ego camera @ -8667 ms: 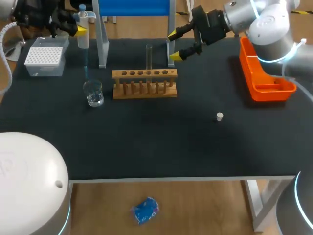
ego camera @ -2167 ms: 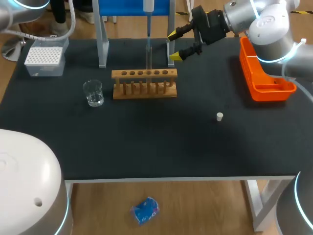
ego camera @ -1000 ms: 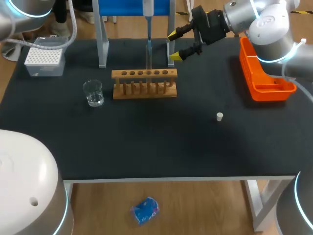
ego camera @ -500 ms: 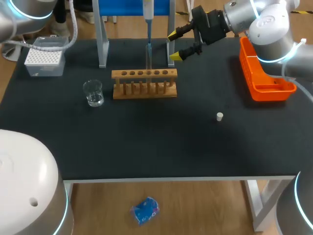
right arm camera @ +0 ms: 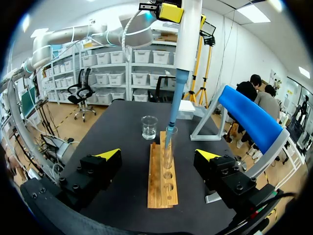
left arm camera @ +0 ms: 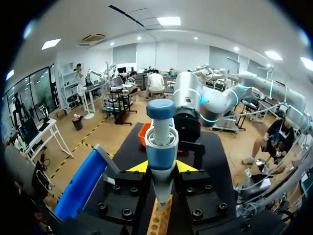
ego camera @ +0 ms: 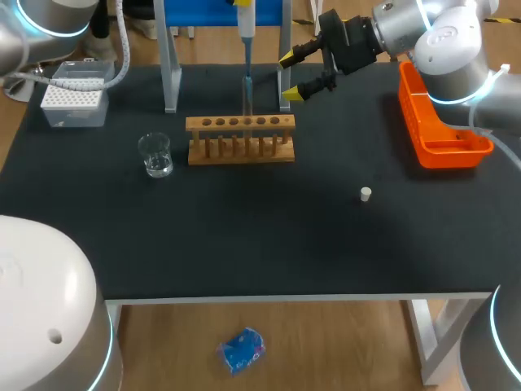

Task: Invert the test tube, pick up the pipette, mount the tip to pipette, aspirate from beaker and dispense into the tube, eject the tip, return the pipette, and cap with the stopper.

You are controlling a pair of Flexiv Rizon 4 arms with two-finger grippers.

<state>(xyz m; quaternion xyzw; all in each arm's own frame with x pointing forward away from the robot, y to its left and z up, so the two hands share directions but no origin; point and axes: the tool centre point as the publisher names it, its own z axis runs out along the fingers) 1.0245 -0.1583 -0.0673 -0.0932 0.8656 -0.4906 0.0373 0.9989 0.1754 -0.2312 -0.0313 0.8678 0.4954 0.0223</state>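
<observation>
Left pincer [left arm camera: 161, 168]: clamped on the pipette [left arm camera: 160, 144], one yellow tip pressed to each side of its body. The blue plunger knob stands above the fingers.

Pipette hangs upright, nose down, over the wooden rack [ego camera: 240, 138]. Its blue pipette tip [right arm camera: 171, 115] reaches into the mouth of the test tube [right arm camera: 167, 147]. Tube stands upright in one of the rack's middle holes.

Left arm [ego camera: 49, 16]: comes in at the far left corner and runs high along the back edge of the surface [ego camera: 260, 236]. Its pincer sits above the rack, mostly cut off in the head view.

Right pincer [ego camera: 293, 75]: fingers spread wide, nothing between them. It hovers just behind the rack's right end, fingers pointing toward the tube. In the right wrist view, tube and pipette tip lie ahead of it, in line with the gap and touching neither finger.

Right arm [ego camera: 431, 37]: enters from the far right corner, above the orange bin [ego camera: 444, 134].

Glass beaker [ego camera: 155, 155]: on the surface just beside the rack's left end.

Tip box [ego camera: 75, 102]: far left, near the back edge.

White stopper [ego camera: 366, 194]: alone on the surface, to the right of the rack and nearer the front, well apart from both pincers.
</observation>
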